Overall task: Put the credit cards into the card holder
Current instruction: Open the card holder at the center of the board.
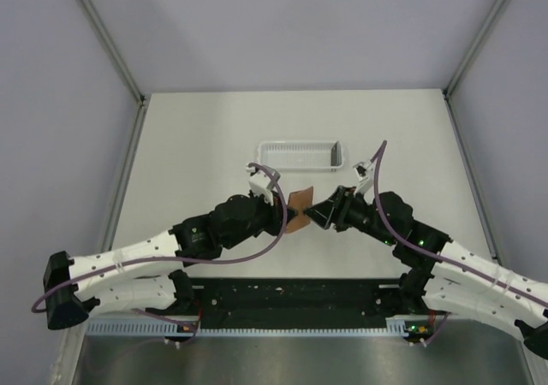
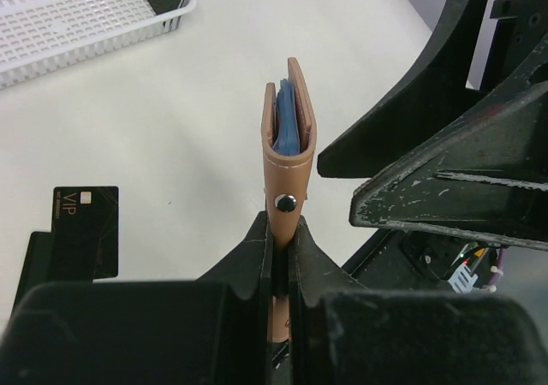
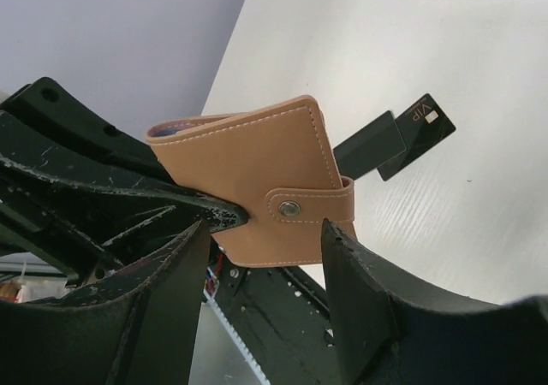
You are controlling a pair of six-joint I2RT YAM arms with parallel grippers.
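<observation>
white table (image 1: 205, 137) fills most of my top view. the left arm (image 1: 154, 252) leans in from 8 o'clock and the right arm (image 1: 454, 261) from 4 o'clock, meeting near the middle. the white slatted tray (image 1: 298, 155) sits at 12 o'clock from that meeting point, just past the grippers. the left gripper (image 2: 281, 231) is clamped tight on the left side edge of the card holder (image 2: 289, 137) and holds it up off the table on edge, folded with the strap snapped and blue lining peeking out at the top. the right gripper (image 3: 267, 231) sits right in front of the holder's tan face with its fingers spread wide. there's nothing in them, and they aren't touching the leather as far as i can see. the credit cards (image 3: 398, 139) lie flat on the table, looks like two black ones overlapping, one with vip print. they're at 2 o'clock from the holder in the right wrist view. up top the arms hide them.
</observation>
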